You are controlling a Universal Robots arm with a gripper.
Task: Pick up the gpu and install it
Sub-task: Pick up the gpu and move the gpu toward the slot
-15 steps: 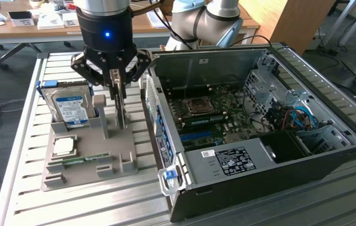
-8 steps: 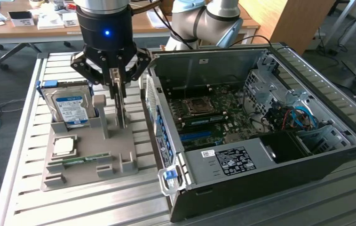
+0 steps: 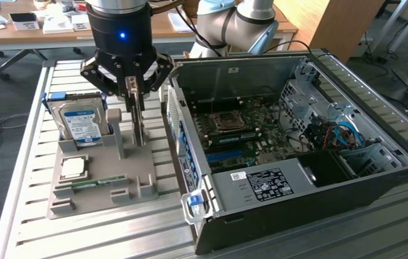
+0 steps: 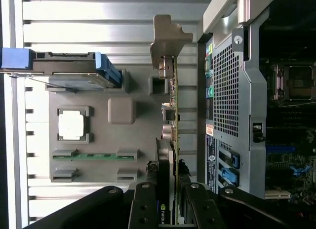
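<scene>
My tool (image 3: 135,96) is pinched on the top edge of the gpu (image 3: 140,127), one finger on each flat side, with the jaws part closed and the card filling the gap between them. The gpu stands upright on its long edge over the grey holder (image 3: 89,202), near the holder's edge that faces the case (image 3: 376,178). I cannot tell whether its lower edge sits in the holder's slot or has cleared it. In the wrist view I look down along the card edge-on: a thin greenish board with a black part on one face, and its metal bracket (image 4: 168,36) at the end away from my fingers (image 4: 144,204). The holder lies on the slatted metal worktop (image 3: 60,237), just beside the case on the exterior view's left. Also in the holder are a drive (image 3: 81,121) with a blue label standing on edge at the far end, a grey post (image 3: 115,129) between the drive and the gpu, a CPU (image 3: 73,167) lying flat in a square pocket, and a green RAM stick (image 3: 96,182) lying in a narrow slot near the CPU. The case lies on its side with the panel off, and the motherboard (image 3: 247,135) shows inside, apart from the gpu
</scene>
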